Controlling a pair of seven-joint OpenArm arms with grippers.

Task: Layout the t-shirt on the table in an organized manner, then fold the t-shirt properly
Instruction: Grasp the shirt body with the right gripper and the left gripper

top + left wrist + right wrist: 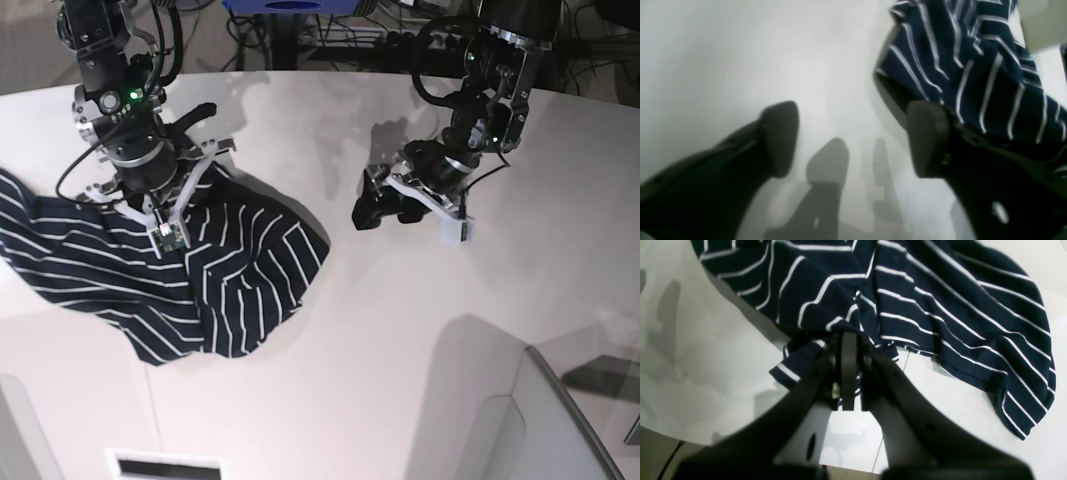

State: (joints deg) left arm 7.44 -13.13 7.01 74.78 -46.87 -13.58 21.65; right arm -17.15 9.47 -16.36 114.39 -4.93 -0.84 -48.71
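Right claw (848, 373) is pinching the still-bunched t-shirt (150, 280), left claw (853, 140) hanging spread and seemingly empty over the desk (400, 350), so flattening and folding are both pending.

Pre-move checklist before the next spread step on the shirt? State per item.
1. Right gripper clamped on the t-shirt: ok, jaws shut on a bunched fold.
2. Left gripper free of cloth: ok, jaws open with bare table between the fingers, though the shirt hangs close beside one finger in the left wrist view.
3. Shirt laid flat: not ok, crumpled and gathered under the right gripper.
4. Shirt fully on the table: cannot tell, it runs off the base view's left edge.
5. Sleeves or collar located for a regrasp: cannot tell.
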